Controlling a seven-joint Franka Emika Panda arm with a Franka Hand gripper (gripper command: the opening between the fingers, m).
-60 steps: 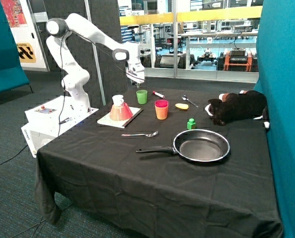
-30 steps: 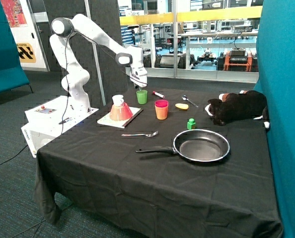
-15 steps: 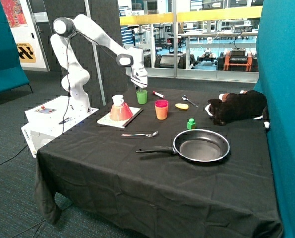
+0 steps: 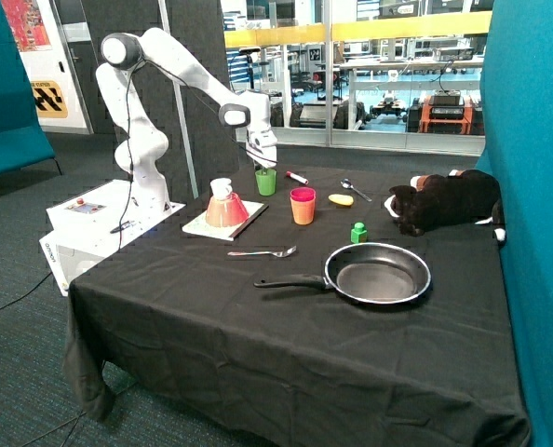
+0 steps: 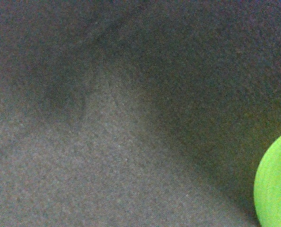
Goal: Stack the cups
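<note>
Gripper (image 4: 261,161) sits at the rim of the green cup (image 4: 265,182), which stands upright on the black-clothed worktop (image 4: 258,317) near its far edge, between the board carrying the salmon cone (image 4: 224,205) and a small marker (image 4: 297,177). Can't tell jaw state: the outside view is too distant and the wrist view shows no fingers, only cloth and a sliver of green cup (image 5: 275,182) at the frame edge. Pink cup (image 4: 303,196) looks already nested in the yellow-orange one (image 4: 303,212), close to the green cup toward the pan (image 4: 377,273), so the green cup seems to be the last to go. Step in hand looks like the grasp. The cup being so far off to the edge of the wrist view doesn't mean the approach is offset; straddle one wall, close gently since thin plastic will flex, lift straight up, and keep clear of the cone.
</note>
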